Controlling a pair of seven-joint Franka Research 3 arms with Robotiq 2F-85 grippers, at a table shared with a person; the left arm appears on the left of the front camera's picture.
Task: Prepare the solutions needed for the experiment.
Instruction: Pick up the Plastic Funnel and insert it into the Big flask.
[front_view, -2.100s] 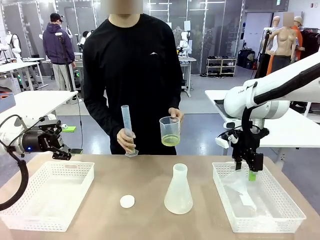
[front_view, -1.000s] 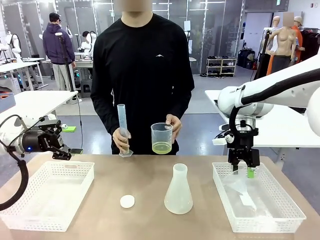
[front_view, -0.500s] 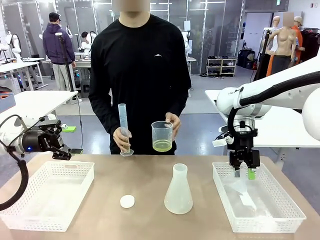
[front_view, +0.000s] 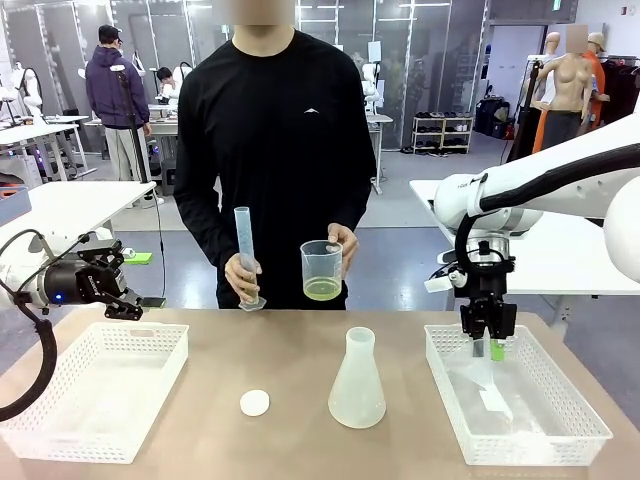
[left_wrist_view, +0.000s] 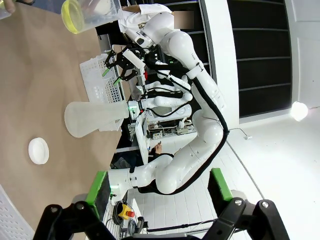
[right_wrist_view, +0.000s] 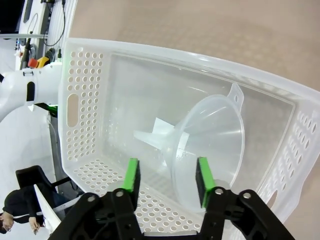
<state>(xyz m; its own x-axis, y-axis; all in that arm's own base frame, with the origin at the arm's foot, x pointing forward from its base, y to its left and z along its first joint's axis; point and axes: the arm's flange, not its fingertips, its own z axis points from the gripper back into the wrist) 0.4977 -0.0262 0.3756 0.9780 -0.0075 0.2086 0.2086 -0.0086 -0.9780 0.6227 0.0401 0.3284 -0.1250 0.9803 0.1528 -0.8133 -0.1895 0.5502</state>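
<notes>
Hovering over the basket (front_view: 530, 446) on the right-arm side of the conical flask (front_view: 357, 381): right gripper (front_view: 487, 346), pointed down at a slant. Wrist cam: green pads apart, between them the rim of a clear plastic funnel (right_wrist_view: 210, 145) lying on its side on the basket floor directly beneath.

Left gripper (front_view: 112, 284) sits off the table edge, well apart from the flask, beyond the other basket (front_view: 60, 441). Its own cam shows the pads spread wide and empty, so it's idle.

Solution (front_view: 322, 290): shallow pale-yellow layer in a clear beaker (front_view: 322, 262), held in the air by the person's hand (front_view: 344, 244) behind the flask on the far side. Person's other hand (front_view: 243, 276) holds a graduated cylinder (front_view: 246, 250) upright, foot near the far table edge. Can't tell if the cyl. has any liquid in it.

Flask stands upright mid-table, mouth open, looks empty. Small white cap (front_view: 254, 402) lies just beside it, toward the left arm.

Progress: early, by my read.
- Done: liquid in hand, flask uncapped.
- Left: funnel not yet gripped, nor seated in the flask neck; nothing measured or poured that I can see.

Next probably: close on the funnel rim, carry it to the flask.
</notes>
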